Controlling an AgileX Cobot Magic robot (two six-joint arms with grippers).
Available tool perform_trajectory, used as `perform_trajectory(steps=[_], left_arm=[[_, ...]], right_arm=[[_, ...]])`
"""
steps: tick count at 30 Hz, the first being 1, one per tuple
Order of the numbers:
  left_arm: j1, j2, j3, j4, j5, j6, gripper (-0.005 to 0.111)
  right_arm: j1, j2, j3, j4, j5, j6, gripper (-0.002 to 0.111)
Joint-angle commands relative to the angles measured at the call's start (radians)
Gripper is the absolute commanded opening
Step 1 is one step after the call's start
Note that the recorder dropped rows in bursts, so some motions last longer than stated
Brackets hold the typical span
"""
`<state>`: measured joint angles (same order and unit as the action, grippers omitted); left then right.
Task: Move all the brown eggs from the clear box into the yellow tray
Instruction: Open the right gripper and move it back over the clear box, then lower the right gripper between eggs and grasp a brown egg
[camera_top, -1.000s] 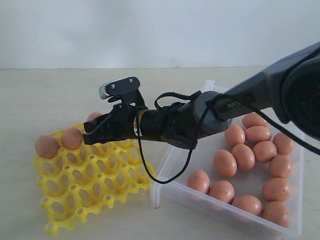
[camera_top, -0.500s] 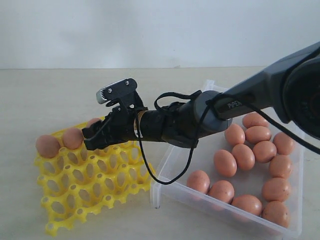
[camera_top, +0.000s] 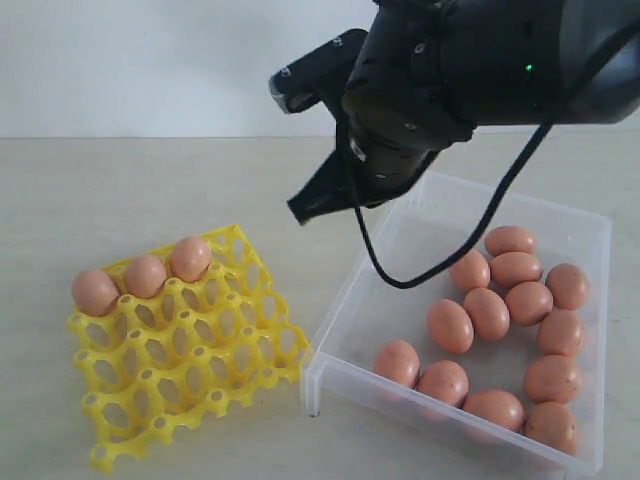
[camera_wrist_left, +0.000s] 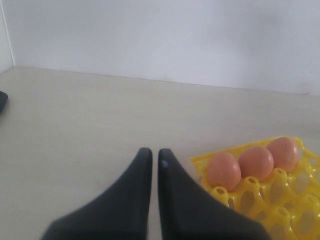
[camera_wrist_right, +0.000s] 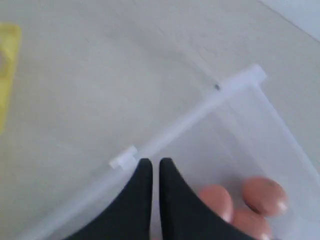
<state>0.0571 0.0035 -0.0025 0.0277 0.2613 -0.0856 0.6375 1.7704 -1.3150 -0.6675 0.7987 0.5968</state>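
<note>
The left gripper (camera_wrist_left: 155, 151), seen only by its wrist camera, is pinched together and empty near the yellow tray (camera_wrist_left: 220, 192). The right gripper (camera_wrist_right: 152, 162), likewise pinched and empty, hangs over the clear box (camera_wrist_right: 200, 112) rim.

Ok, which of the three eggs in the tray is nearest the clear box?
The right-end egg in the exterior view; the middle egg and left-end egg sit farther from the clear box.

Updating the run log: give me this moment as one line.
right gripper: shut, empty, over clear box rim | left gripper: shut, empty | yellow tray: three brown eggs | box: more eggs left
</note>
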Motion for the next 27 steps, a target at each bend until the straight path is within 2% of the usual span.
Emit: perform_trajectory(steps=[1, 4, 7, 11, 14, 15, 17, 21, 23, 27], left_arm=[[0.003, -0.003, 0.003, 0.002, -0.006, 0.000, 0.004], [0.003, -0.003, 0.003, 0.002, -0.006, 0.000, 0.004], [0.003, -0.003, 0.003, 0.002, -0.006, 0.000, 0.004], [0.003, -0.003, 0.003, 0.002, -0.006, 0.000, 0.004], [0.003, -0.003, 0.003, 0.002, -0.006, 0.000, 0.004], [0.003, -0.003, 0.003, 0.002, -0.006, 0.000, 0.004], [0.003, -0.003, 0.003, 0.002, -0.006, 0.000, 0.004], [0.003, -0.003, 0.003, 0.002, -0.006, 0.000, 0.004], [0.003, -0.003, 0.003, 0.002, -0.006, 0.000, 0.004], [0.003, -0.003, 0.003, 0.002, -0.006, 0.000, 0.004]], right_arm=[[0.000, -0.032, 0.000, 0.000, 0.274, -0.152, 0.000], [-0.005, -0.032, 0.000, 0.004, 0.398, -0.249, 0.000], [-0.061, -0.032, 0.000, 0.096, 0.374, -0.357, 0.000], [-0.252, -0.032, 0.000, 0.469, 0.314, -0.612, 0.000], [-0.406, -0.017, 0.000, 0.846, 0.404, -0.867, 0.000], [-0.436, -0.014, 0.000, 0.909, 0.422, -0.918, 0.000], [-0.482, -0.009, 0.000, 0.986, 0.422, -0.975, 0.000], [-0.496, -0.005, 0.000, 1.002, 0.422, -0.980, 0.001], [-0.496, -0.002, 0.000, 1.018, 0.404, -1.016, 0.009], [-0.496, 0.005, 0.000, 1.017, 0.327, -1.034, 0.041]])
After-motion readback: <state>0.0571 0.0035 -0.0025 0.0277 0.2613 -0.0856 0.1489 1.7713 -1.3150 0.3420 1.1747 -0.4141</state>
